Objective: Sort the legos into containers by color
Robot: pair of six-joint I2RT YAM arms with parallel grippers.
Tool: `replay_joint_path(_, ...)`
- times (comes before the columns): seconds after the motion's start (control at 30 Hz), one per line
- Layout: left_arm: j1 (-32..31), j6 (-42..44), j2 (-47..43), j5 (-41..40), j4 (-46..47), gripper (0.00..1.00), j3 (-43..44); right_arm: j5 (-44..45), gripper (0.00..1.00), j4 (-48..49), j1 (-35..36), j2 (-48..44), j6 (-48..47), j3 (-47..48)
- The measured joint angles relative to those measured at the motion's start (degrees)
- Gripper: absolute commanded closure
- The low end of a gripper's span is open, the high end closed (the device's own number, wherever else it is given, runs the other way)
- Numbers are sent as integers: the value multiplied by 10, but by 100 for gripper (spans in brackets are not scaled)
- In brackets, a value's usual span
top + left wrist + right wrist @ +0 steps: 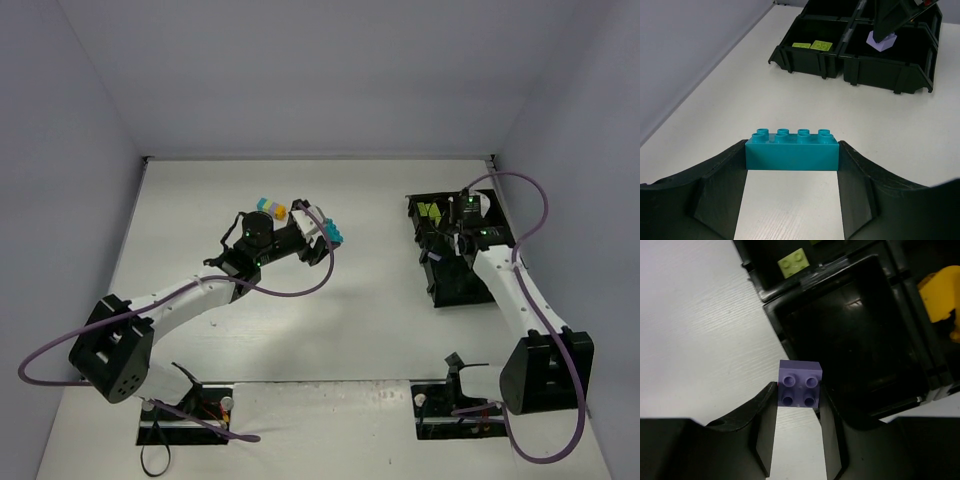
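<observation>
- Cyan brick (791, 147) clamped between the left gripper (792, 160) fingers, over the tabletop's (900, 135) middle.
- Lavender brick (800, 383) pinched in the right gripper (798, 395) (studs facing its camera) at a tray (880, 75) compartment's rim, near the tabletop's right edge.

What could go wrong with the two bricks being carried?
The small lavender plastic brick in the right gripper looks poised over the rim of the black tray; dropped now, it may bounce out. The left gripper pinches the long cyan plastic brick only at its ends; it might slip.
</observation>
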Motion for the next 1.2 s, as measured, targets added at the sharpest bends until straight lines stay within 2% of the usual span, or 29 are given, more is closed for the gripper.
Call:
replay_joint_path(0.07, 0, -1, 0, 0, -4, 100, 2, 27, 100, -1, -11, -5, 9, -6)
replay_joint_path(0.13, 0, 0, 0, 1, -11, 100, 2, 45, 94, 0, -22, -2, 15, -8)
replay_joint_path(0.17, 0, 0, 0, 1, -14, 100, 2, 51, 89, 0, -28, 2, 17, -8)
replay_joint_path(0.2, 0, 0, 0, 2, -14, 100, 2, 57, 77, 0, -33, 8, 17, -8)
replay_joint_path(0.27, 0, 0, 0, 3, -15, 100, 2, 68, 66, 0, -40, 25, 17, -8)
replay_joint_path(0.3, 0, 0, 0, 3, -15, 100, 2, 71, 55, 0, -42, 35, 18, -8)
replay_joint_path(0.4, 0, 2, 0, 3, -15, 100, 2, 74, 35, 0, -42, 52, 20, -8)
replay_joint_path(0.47, 0, 2, 0, 3, -16, 100, 2, 70, 28, 0, -42, 52, 17, -7)
replay_joint_path(0.57, -1, 3, 0, 5, -16, 100, 2, 47, 25, 4, -42, 50, 6, -1)
replay_joint_path(0.67, -1, 4, 0, 8, -16, 100, 2, -20, 25, 16, -42, 42, -9, 15)
replay_joint_path(0.9, -1, 18, 2, 18, -9, 100, 2, -280, 11, 94, -31, 10, -26, 63)
replay_joint_path(1.0, -1, 21, 6, 24, -5, 100, 3, -358, 7, 117, 5, 24, -30, 97)
replay_joint_path(1.2, -4, 26, 11, 35, 3, 100, 16, -442, 7, 147, 103, 58, -33, 125)
